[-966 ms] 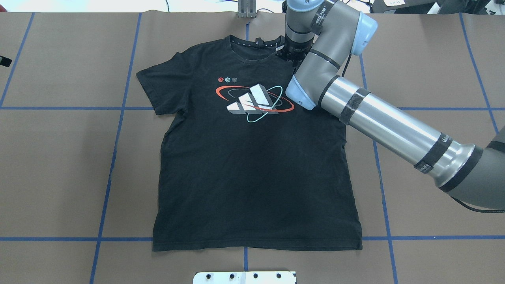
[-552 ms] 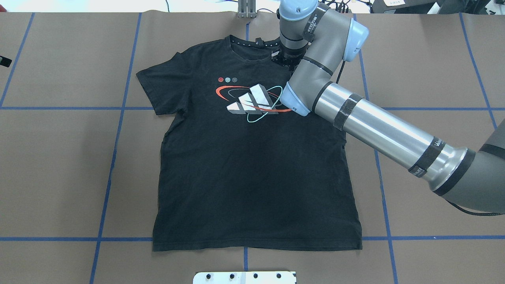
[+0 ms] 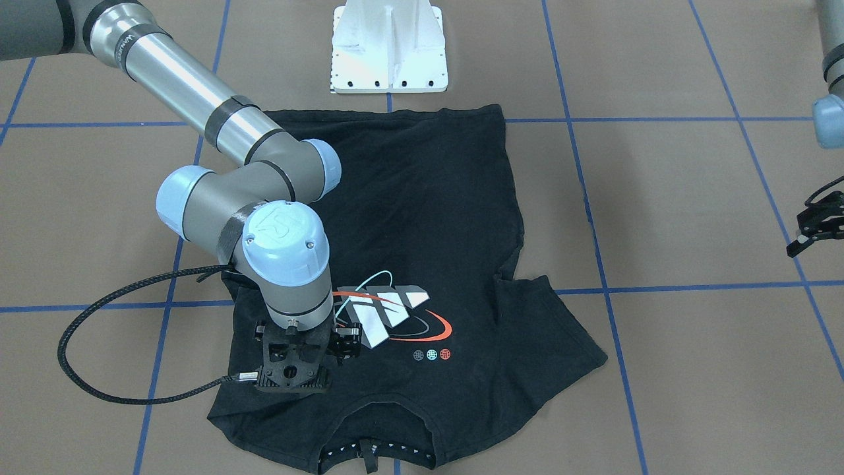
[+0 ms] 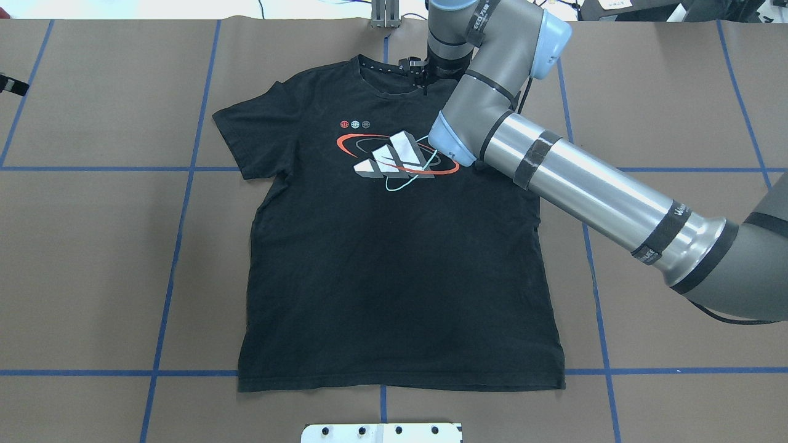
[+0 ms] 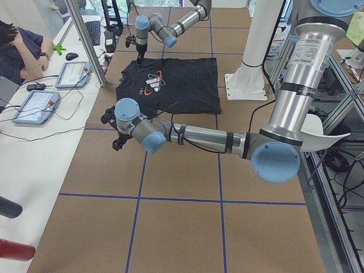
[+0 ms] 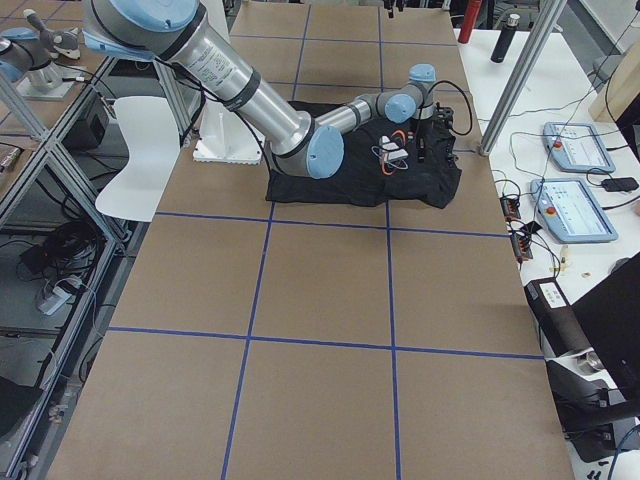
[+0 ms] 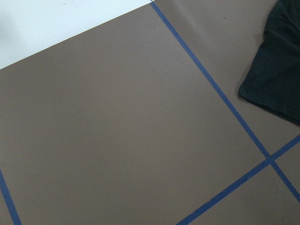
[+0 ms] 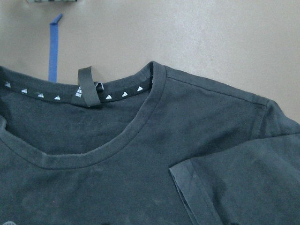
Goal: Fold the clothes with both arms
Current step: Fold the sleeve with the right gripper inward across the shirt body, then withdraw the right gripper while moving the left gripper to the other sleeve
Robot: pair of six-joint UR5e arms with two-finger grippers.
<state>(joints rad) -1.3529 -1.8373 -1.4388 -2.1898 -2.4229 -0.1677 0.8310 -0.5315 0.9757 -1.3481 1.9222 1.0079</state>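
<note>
A black short-sleeved T-shirt (image 4: pixel 394 264) lies spread print-side up in the middle of the brown counter (image 4: pixel 92 258), its hem toward the robot's white pedestal base (image 3: pixel 389 46) and its collar (image 8: pixel 117 140) at the far edge. The print (image 4: pixel 397 160), grey-white blocks ringed by red and teal ovals, sits across the chest. The right arm (image 4: pixel 591 197) reaches over the garment from the robot's right, and the right tool (image 3: pixel 295 369) points straight down above the shoulder just beside the collar. Its fingertips cannot be made out in any view, so whether it is released or clenched cannot be told, nor whether it touches the cloth. The wrist camera on that arm shows the near sleeve (image 8: pixel 225 187) folded inward, its hem lying over the shirt's front. The opposite sleeve lies flat and spread on the counter. The left arm (image 5: pixel 205 136) stretches low over bare counter well apart from the shirt, and the left tool (image 3: pixel 814 227) hangs above a blue tape line (image 4: pixel 184 184). Its state cannot be told either. A seated person (image 5: pixel 20 48) is at a white side desk beyond the counter's far edge.
</note>
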